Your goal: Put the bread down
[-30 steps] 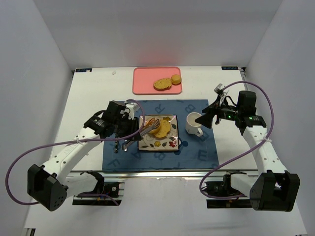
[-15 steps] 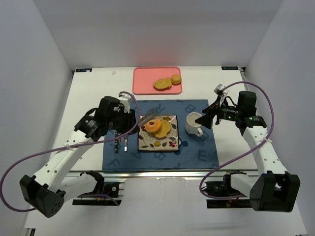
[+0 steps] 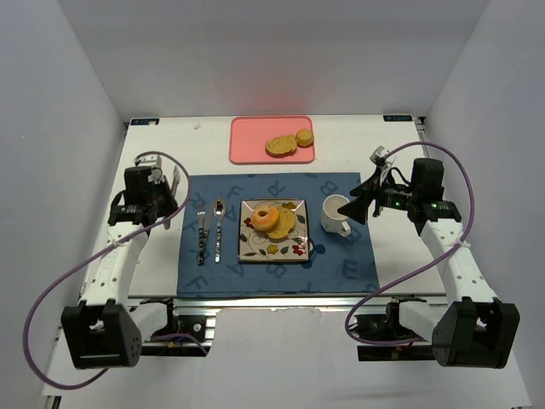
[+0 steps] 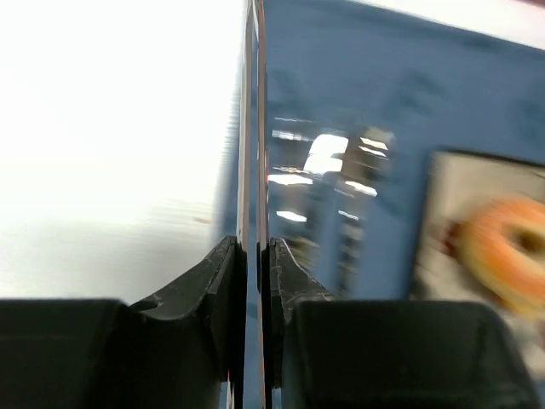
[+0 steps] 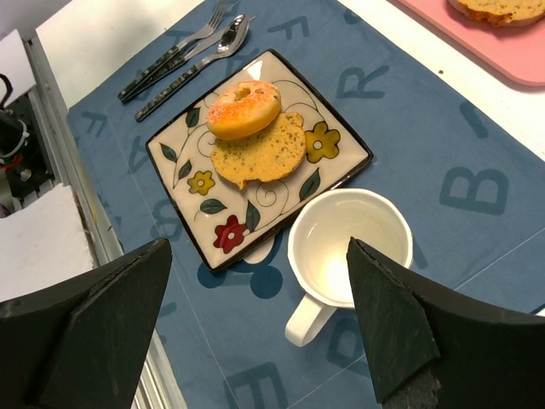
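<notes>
In the top external view, a bread slice is seen lying on the plate at the middle of the counter, partly under a doughnut, so the placing is judged to be done or nearly so. The left gripper is parked by the left edge, well apart from the plate; in its wrist view the fingers are seen drawn almost together with a thin metal utensil between them. The right gripper is held spread wide and empty near the right edge, just beside the mug. Two more pieces are left on the tray at the far edge. If another is wanted, a reach to the far edge and opened jaws would be called for.
</notes>
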Controlling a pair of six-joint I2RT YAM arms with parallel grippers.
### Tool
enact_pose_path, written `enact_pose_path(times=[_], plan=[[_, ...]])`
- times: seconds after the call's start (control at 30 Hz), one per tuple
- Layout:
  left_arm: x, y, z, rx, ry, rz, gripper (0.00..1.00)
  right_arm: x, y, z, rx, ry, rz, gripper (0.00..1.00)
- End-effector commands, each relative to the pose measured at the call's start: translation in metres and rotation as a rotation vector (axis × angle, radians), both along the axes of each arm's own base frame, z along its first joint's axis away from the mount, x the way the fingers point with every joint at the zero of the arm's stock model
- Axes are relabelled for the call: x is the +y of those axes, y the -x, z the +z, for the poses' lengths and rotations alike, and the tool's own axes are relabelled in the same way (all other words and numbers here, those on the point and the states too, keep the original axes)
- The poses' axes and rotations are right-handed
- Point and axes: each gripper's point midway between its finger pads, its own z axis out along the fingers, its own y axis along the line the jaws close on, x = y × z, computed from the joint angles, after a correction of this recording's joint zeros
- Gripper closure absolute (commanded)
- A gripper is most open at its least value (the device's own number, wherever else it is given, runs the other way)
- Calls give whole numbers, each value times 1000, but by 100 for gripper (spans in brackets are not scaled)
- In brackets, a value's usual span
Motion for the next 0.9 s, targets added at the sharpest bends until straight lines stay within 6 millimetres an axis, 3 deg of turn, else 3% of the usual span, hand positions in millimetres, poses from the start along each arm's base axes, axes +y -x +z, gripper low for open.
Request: enact_pose_path(times=[0.0, 0.1, 0.23, 0.4, 0.5, 0.6, 0.67, 0.7, 0.83, 0.87], plan=[[46, -24, -25, -90, -86, 82, 78, -2, 3, 12, -68, 19, 16, 12], [70, -30, -50, -80, -163, 104, 77, -2, 4, 14, -98, 36, 20, 11], [88, -36, -72, -31, -170, 83, 73, -3, 5, 11, -94, 37, 12, 11], [100, -20, -120, 137, -171, 38, 53, -4, 4, 9, -76, 33, -6, 11], [100, -10, -138, 180, -162, 45, 38, -6, 2, 8, -72, 53, -15, 11], [99, -9, -142, 180, -143, 63, 26, -8, 2, 6, -55, 66, -12, 11], [101, -9, -139, 174, -146, 83, 10, -8, -1, 7, -54, 72, -17, 11], [101, -9, -137, 171, -147, 90, 8, -9, -1, 8, -53, 73, -20, 11], [116, -11, -104, 101, -179, 220, 2, -14, -8, 8, 5, 74, -101, 11], [123, -12, -82, 45, -178, 301, 2, -18, -12, 6, 36, 80, -150, 11]])
